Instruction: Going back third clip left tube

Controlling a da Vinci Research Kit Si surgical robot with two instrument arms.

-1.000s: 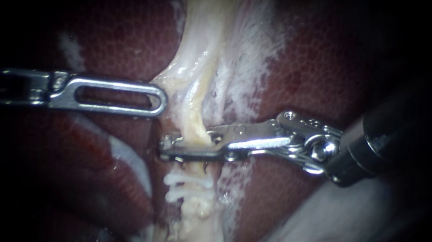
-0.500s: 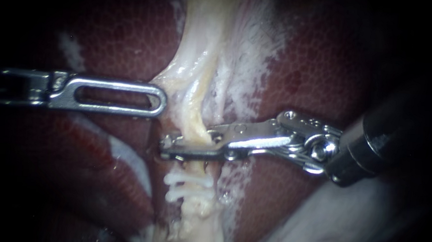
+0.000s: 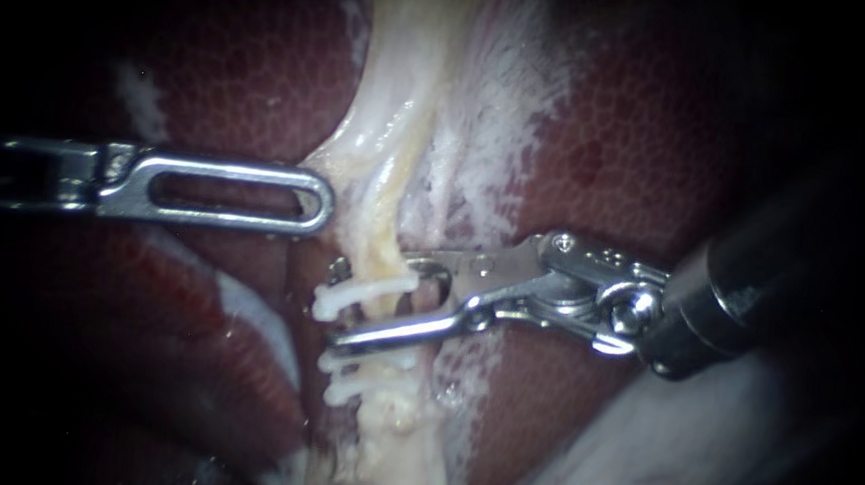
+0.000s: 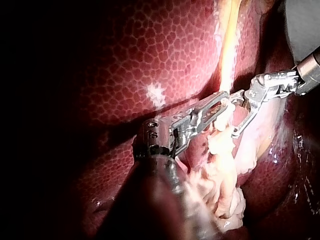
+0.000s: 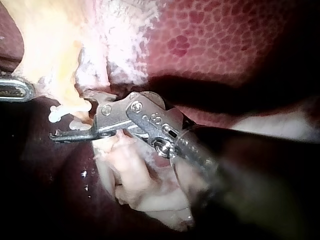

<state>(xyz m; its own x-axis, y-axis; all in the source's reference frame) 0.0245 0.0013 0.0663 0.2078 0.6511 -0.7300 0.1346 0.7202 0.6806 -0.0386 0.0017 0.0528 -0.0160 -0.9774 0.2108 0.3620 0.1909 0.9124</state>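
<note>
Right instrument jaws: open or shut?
Open. In the endoscope view the right instrument's two jaws stand apart, straddling the tube, with a white clip on the tube in the gap between them.

The left instrument's (image 3: 317,201) shaft disappears into the dark at the endoscope view's left edge. The right instrument (image 3: 381,304) covers part of the tube (image 3: 385,240) and of the clips (image 3: 368,289). Both wrist views show their own shaft blurred.
</note>
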